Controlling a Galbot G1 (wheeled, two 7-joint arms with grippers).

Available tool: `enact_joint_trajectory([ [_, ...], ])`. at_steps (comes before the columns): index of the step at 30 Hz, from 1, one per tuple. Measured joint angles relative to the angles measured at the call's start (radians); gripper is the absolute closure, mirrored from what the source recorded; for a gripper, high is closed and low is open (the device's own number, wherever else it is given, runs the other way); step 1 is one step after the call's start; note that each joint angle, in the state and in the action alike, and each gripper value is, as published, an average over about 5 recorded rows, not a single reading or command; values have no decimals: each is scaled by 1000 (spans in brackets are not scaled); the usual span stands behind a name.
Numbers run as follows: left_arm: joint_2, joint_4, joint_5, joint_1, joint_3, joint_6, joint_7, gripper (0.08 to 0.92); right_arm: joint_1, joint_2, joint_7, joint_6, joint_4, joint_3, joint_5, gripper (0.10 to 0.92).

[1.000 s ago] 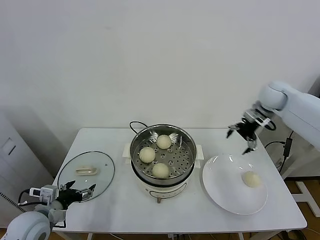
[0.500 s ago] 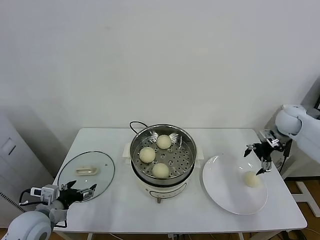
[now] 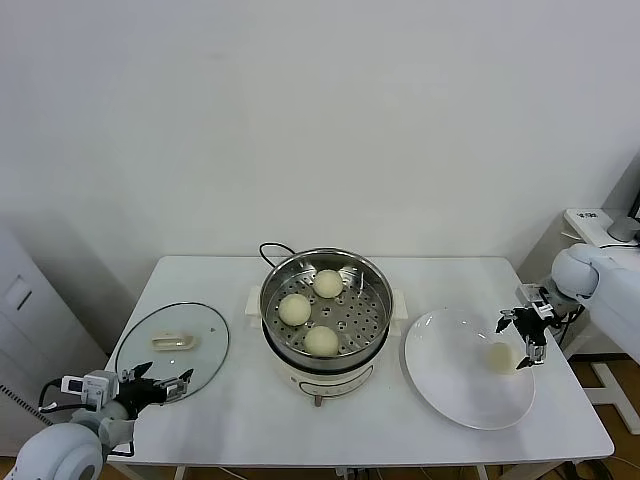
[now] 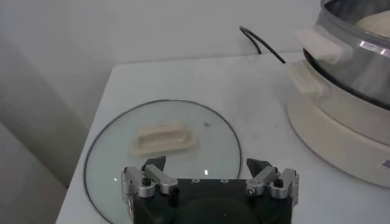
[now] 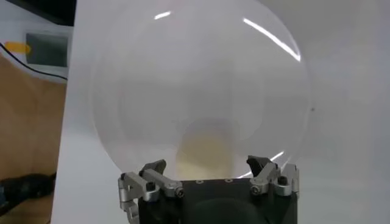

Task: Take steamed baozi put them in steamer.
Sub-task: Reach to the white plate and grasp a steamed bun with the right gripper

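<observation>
Glass lid (image 3: 172, 344); white plate (image 3: 455, 385); table (image 3: 240, 410)

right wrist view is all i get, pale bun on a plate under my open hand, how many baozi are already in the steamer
Observer: Three baozi sit on the perforated tray of the steamer, seen from the head view.
Operator: where is the plate relative to the steamer
Observer: The white plate lies on the table to the steamer's right, with the last baozi on its right part, under the right hand.
Operator: and the left arm
Observer: The left hand is open and idle at the table's front-left edge, by the glass lid lying flat.
</observation>
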Motion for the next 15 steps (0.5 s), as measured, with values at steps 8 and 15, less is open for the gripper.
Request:
enact_joint_trajectory([
  [8, -2, 0, 2, 4, 0, 0, 0, 177, -59, 37, 21, 6, -41, 63, -60, 276],
  [15, -1, 1, 3, 5, 0, 0, -1, 177, -82, 63, 30, 11, -66, 97, -91, 454],
])
